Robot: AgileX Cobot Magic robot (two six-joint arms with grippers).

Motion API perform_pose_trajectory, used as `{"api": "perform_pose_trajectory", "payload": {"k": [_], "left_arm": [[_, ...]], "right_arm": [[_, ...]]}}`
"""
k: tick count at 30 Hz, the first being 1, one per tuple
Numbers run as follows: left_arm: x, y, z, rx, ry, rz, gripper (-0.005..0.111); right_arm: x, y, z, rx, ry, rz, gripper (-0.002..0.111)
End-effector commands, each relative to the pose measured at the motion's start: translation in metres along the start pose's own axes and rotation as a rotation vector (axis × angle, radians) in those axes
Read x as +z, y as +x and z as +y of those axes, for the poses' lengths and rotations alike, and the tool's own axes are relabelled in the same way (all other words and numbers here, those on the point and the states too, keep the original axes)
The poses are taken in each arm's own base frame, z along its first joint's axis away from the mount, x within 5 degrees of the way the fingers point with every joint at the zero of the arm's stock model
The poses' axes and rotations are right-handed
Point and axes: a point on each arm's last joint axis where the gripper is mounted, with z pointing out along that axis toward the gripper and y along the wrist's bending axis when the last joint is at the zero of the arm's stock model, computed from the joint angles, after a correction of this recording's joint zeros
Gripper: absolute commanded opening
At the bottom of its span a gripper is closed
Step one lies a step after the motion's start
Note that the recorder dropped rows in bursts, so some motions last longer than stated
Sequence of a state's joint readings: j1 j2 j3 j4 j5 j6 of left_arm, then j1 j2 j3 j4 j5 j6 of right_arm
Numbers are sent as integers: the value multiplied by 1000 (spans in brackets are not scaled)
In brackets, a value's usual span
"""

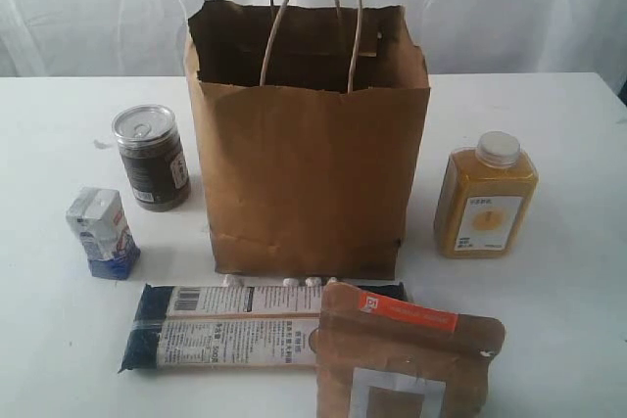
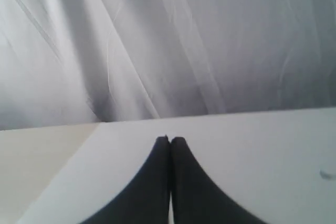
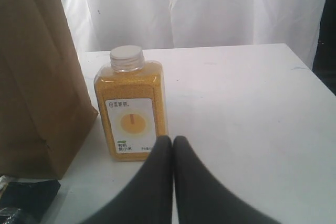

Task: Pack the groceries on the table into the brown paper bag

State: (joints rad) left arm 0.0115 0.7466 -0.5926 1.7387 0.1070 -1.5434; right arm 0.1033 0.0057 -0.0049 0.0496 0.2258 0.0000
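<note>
White curtain backs the wide white table (image 1: 568, 320), which fills most of the exterior view. At centre frame stands the brown paper bag (image 1: 309, 173), upright with its mouth open. Below it, at lower centre, lies the long dark-blue packet (image 1: 225, 325), and the brown pouch (image 1: 402, 359) overlaps that packet's right end. The yellow millet bottle (image 1: 485, 198) stands at right, the dark can (image 1: 150, 159) at left, and the white-blue carton (image 1: 101, 232) at lower left.

Packing looks unstarted: five groceries sit outside the bag. The left gripper (image 2: 169, 140) has its jaws pressed together on nothing, over bare table. The right gripper (image 3: 172, 139) is likewise closed and empty, with the bottle just ahead of it.

The bag's inside is too dark to read, the pouch is cut off at the frame's bottom edge, and neither arm shows in the exterior view.
</note>
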Motion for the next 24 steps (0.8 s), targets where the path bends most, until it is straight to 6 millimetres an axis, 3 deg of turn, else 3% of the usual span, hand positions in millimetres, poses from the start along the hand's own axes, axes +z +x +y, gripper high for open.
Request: {"api": "perform_pose_trajectory", "payload": {"k": [1, 6, 11, 22, 24], "left_arm": [[-1, 13, -31, 144, 265, -6, 0], [-34, 3, -77, 14, 878, -120, 0], [-70, -3, -94, -94, 1323, -153, 0], [-76, 7, -98, -241, 1394, 19, 0], [-76, -2, -96, -380, 1392, -1, 0]], "right_arm": [[0, 1, 0, 3, 4, -5, 0], [0, 1, 0, 3, 4, -5, 0], [0, 1, 0, 3, 4, -5, 0], [0, 1, 0, 3, 4, -5, 0], [0, 1, 0, 3, 4, -5, 0]]}}
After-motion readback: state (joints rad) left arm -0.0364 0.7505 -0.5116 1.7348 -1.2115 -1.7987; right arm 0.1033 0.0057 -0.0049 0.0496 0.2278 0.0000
